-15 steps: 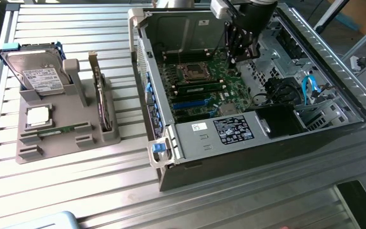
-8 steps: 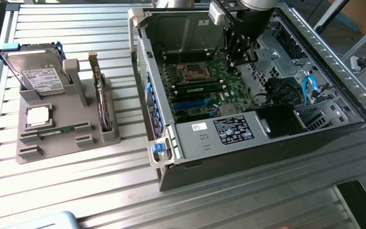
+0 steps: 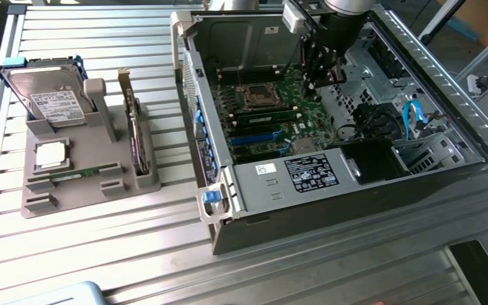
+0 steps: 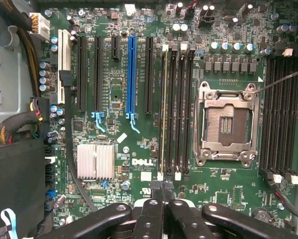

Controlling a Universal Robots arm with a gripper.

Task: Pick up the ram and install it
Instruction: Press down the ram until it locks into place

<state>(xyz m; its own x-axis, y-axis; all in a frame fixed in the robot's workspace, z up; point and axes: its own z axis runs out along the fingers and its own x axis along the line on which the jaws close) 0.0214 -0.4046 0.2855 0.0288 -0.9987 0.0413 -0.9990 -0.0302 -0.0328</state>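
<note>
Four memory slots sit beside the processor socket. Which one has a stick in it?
The slot farthest from the processor socket: the ram shows as a thin green-gold edge along it; the other three are bare black channels. The gripper sits over its end.

The end effector [image 4: 162, 191] hangs over a green motherboard [image 4: 116, 74], its two black fingers [image 4: 149, 214] pressed together. Their tips meet at one end of the ram [image 4: 162, 114], seen edge-on as a thin pale line standing in the first slot of a bank of black memory slots [image 4: 181, 109]. Whether the fingers actually pinch it is hard to tell. That bank lies between an empty silver processor socket [image 4: 227, 124] and a row of long card slots, one of them blue [image 4: 131, 74]. A small ribbed silver heatsink [image 4: 95, 161] sits near the blue slot's latch end.
</note>
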